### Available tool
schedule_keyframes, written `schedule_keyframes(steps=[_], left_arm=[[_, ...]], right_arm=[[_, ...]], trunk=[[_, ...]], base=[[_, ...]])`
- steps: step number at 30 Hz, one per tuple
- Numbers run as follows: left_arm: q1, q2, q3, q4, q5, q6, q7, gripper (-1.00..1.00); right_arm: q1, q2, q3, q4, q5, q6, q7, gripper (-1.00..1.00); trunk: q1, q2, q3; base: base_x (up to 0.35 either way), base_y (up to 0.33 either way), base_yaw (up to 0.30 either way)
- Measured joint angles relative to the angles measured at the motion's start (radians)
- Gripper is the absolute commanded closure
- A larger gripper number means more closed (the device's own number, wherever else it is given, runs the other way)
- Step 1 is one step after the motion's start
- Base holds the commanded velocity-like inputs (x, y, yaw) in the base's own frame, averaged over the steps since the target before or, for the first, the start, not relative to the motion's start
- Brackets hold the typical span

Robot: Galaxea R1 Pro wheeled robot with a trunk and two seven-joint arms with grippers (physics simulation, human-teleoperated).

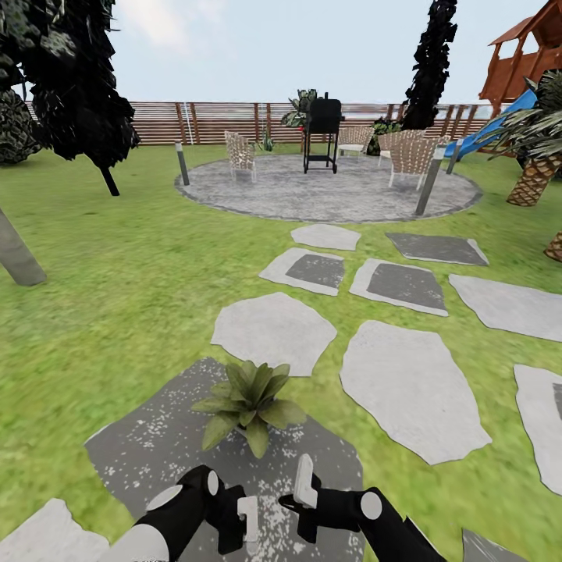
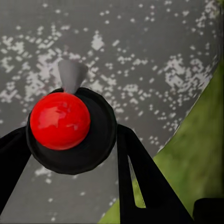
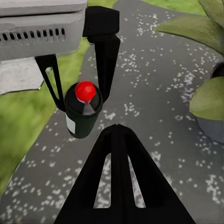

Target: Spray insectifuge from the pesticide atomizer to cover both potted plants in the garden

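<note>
Black fingers [image 2: 135, 177] of the left gripper [image 2: 70, 154] clenched the pesticide atomizer [image 2: 70, 128] between them, red tip up, over a speckled dark stone [image 1: 148, 445]. Beside it, the right gripper [image 3: 116, 135] looked closed and empty. Just beyond both stood a potted plant [image 1: 248, 402].

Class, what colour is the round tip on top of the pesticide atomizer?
Bright red, on the pesticide atomizer; clearest in the left wrist view.
</note>
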Motion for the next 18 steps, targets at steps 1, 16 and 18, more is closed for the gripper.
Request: schedule_keyframes(steps=[1, 16, 18], left_arm=[[0.000, 0.001, 0.001, -0.008, 0.001, -0.001, -0.012, 1.00], [0.001, 0.000, 0.007, -0.037, 0.158, -0.045, -0.047, 1.00], [0.001, 0.000, 0.008, -0.037, 0.164, -0.045, -0.047, 1.00]], right_arm=[[0.000, 0.000, 0.000, 0.000, 0.000, 0.000, 0.000, 1.00], [0.000, 0.000, -0.001, 0.000, 0.001, 0.000, -0.001, 1.00], [0.000, 0.000, -0.001, 0.000, 0.001, 0.000, -0.001, 1.00]], trunk=[[0.000, 0.000, 0.000], [0.000, 0.000, 0.000], [0.000, 0.000, 0.000]], base=[[0.000, 0.000, 0.000], [0.000, 0.000, 0.000], [0.000, 0.000, 0.000]])
